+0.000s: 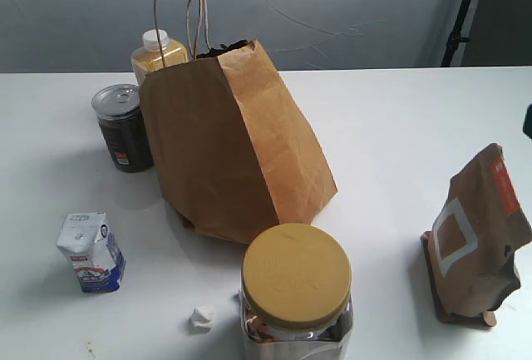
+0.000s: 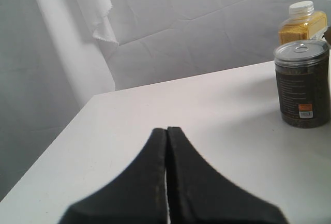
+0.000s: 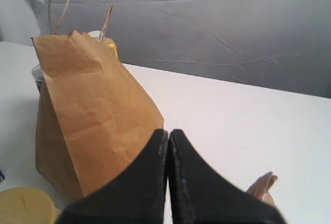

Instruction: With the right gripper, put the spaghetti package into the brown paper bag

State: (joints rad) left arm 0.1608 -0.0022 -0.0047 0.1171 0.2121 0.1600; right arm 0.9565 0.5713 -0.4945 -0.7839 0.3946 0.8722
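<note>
The brown paper bag (image 1: 224, 144) stands upright in the middle of the white table, its loop handles up. Something dark pokes out of its mouth; I cannot tell what it is. The spaghetti package is not in view anywhere on the table. My right gripper (image 3: 168, 131) is shut with nothing between its fingers, and beyond it stands the bag (image 3: 88, 110). In the exterior view only a black sliver of that arm (image 1: 528, 120) shows at the right edge. My left gripper (image 2: 166, 129) is shut and empty above the bare table, outside the exterior view.
A brown stand-up pouch (image 1: 482, 235) leans at the right. A jar with a yellow lid (image 1: 296, 275) stands in front of the bag. A dark can (image 1: 122, 127) and a yellow bottle (image 1: 158, 52) stand left of the bag. A small carton (image 1: 91, 252) and a white scrap (image 1: 201, 318) lie front left.
</note>
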